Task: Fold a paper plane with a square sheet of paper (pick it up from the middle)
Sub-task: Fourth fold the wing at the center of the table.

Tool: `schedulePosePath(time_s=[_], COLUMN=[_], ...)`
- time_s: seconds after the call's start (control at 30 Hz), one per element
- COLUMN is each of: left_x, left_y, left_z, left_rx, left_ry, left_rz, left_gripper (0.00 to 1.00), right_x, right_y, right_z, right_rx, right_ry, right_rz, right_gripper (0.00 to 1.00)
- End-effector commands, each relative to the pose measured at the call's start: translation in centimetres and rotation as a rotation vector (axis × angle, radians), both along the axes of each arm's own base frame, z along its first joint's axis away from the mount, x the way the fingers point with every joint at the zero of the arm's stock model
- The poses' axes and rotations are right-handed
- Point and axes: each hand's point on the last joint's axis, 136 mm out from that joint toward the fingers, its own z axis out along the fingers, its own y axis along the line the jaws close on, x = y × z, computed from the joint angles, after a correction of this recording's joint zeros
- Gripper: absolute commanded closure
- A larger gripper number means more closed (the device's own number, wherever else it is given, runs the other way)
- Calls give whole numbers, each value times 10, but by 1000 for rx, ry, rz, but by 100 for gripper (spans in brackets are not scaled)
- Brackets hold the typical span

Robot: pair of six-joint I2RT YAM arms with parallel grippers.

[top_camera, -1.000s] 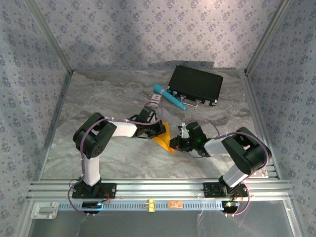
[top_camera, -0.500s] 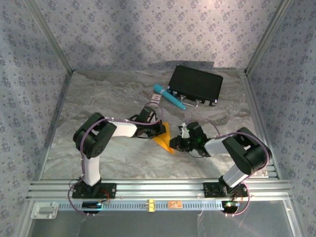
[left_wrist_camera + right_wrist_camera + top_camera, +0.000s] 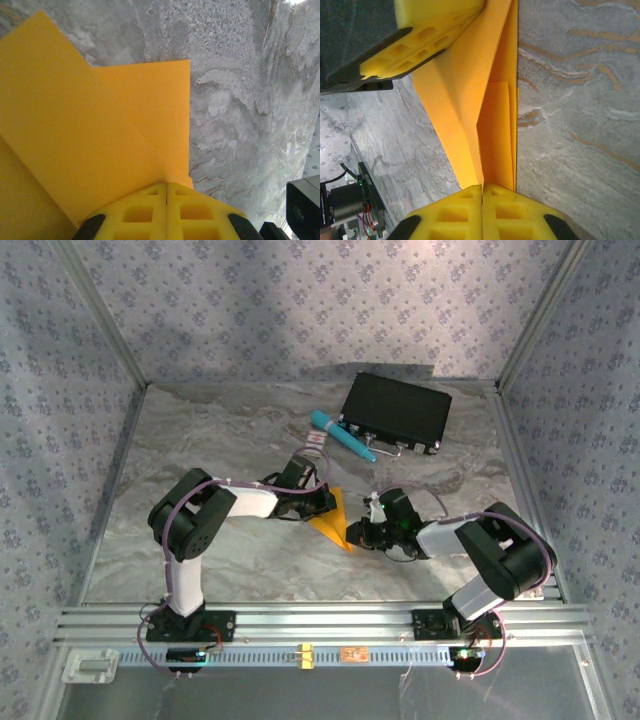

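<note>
The square sheet of paper [image 3: 333, 517] is orange-yellow and creased into a pointed, layered wedge, the paper plane shape, at the table's middle. My left gripper [image 3: 322, 502] is shut on its far-left edge. In the left wrist view the paper [image 3: 100, 120] fans out from the closed left gripper [image 3: 166, 186]. My right gripper [image 3: 356, 533] is shut on the near-right end. In the right wrist view the folded layers [image 3: 492, 125] run up from the closed right gripper [image 3: 482, 187] to the left gripper's yellow fingers [image 3: 425, 40].
A black case [image 3: 396, 412] lies at the back right. A teal pen [image 3: 342, 435] rests against its left side, with a small white-and-red card [image 3: 316, 444] next to it. Patterned walls enclose the marble table [image 3: 200, 440]. An aluminium rail [image 3: 320, 620] runs along the near edge.
The right arm has shifted slightly to the right. The paper and the left arm have not visibly moved.
</note>
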Motion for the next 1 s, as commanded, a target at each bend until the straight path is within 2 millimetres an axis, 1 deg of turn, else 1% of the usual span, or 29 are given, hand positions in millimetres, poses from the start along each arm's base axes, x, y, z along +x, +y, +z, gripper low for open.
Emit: schedulePosePath(time_s=[0.0, 0.17, 0.3, 0.47, 0.57, 0.8, 0.97], left_x=[-8, -7, -8, -7, -7, -8, -7], left_y=[8, 8, 8, 8, 8, 8, 8], left_z=[-22, -22, -22, -22, -22, -23, -22], left_rx=[63, 63, 62, 62, 61, 60, 56], left_ry=[42, 42, 44, 44, 44, 45, 43], left_rz=[-1, -1, 0, 0, 0, 0, 2], left_gripper=[98, 98, 98, 98, 98, 98, 98], right_x=[-30, -34, -37, -38, -39, -42, -45], right_y=[-17, -20, -26, -28, -27, -29, -33], right_z=[-28, -26, -32, -35, -35, -32, -33], right_rx=[-85, -104, -144, -159, -142, -134, -165], right_ry=[145, 147, 157, 159, 168, 166, 166], right_rz=[6, 15, 13, 10, 9, 5, 6], right_gripper=[88, 85, 86, 96, 97, 87, 85])
